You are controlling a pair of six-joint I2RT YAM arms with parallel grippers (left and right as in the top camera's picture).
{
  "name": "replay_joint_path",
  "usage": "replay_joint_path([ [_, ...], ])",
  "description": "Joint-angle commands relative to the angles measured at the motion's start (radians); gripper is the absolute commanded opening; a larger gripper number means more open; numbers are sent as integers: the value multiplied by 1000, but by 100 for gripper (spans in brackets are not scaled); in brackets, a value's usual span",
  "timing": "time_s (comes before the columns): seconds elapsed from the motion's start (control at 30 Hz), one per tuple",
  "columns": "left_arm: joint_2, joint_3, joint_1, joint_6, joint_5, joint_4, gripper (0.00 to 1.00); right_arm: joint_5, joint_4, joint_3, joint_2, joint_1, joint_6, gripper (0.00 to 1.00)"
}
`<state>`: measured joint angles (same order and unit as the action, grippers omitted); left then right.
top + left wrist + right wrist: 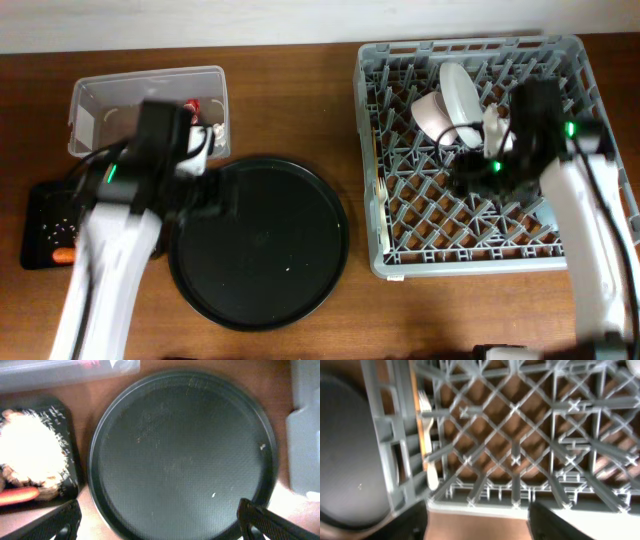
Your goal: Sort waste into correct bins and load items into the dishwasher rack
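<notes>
The grey dishwasher rack (pixel 560 235) holds a white plate (pixel 462 92) and white bowl (pixel 432 112) at its back, and a white fork (pixel 381 205) along its left wall. The fork also shows in the right wrist view (pixel 427 435). My right gripper (pixel 472 172) is open and empty above the rack's lattice floor (pixel 520 435). The clear tub (pixel 110 95) holds the red wrapper (pixel 197 103). The shallow black tray (pixel 40 215) holds beige scraps (pixel 30 450) and the carrot (pixel 20 495). My left gripper (pixel 160 527) is open and empty over the round tray's left side.
The large round black tray (pixel 262 240) lies between the bins and the rack, with only a few tiny crumbs (pixel 262 446) on it. It shows in the right wrist view (pixel 345 460) beside the rack's left wall. Brown table surrounds everything.
</notes>
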<state>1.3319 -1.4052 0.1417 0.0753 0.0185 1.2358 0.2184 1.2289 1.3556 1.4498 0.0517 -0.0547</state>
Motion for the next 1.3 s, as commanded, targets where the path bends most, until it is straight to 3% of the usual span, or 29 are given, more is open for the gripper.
replay_joint_path([
  [0.0,-317,195,-1,16,-8,-125,99,-64,-114,-186,-255,1,-47,79],
  [0.03,-384,244,-1,18,-8,-158,99,-93,-146,-230,-316,1,-64,84],
  [0.07,-463,300,-1,18,-8,-191,99,-113,-178,-273,-387,1,-71,99],
  [0.2,-704,415,-1,18,-7,-215,99,-126,-194,-351,-576,1,-70,99],
  [0.33,-813,418,-1,18,-7,-203,99,-126,-174,-351,-633,1,-70,99],
  [0.93,-837,418,-1,18,-7,-202,99,-150,-184,-352,-548,1,-60,99],
  [1.07,-837,418,-1,18,-7,-202,99,-152,-393,-412,-718,-62,27,99],
  [1.27,-837,418,-1,18,-7,-202,99,-152,-724,-721,-1084,-120,126,99],
])
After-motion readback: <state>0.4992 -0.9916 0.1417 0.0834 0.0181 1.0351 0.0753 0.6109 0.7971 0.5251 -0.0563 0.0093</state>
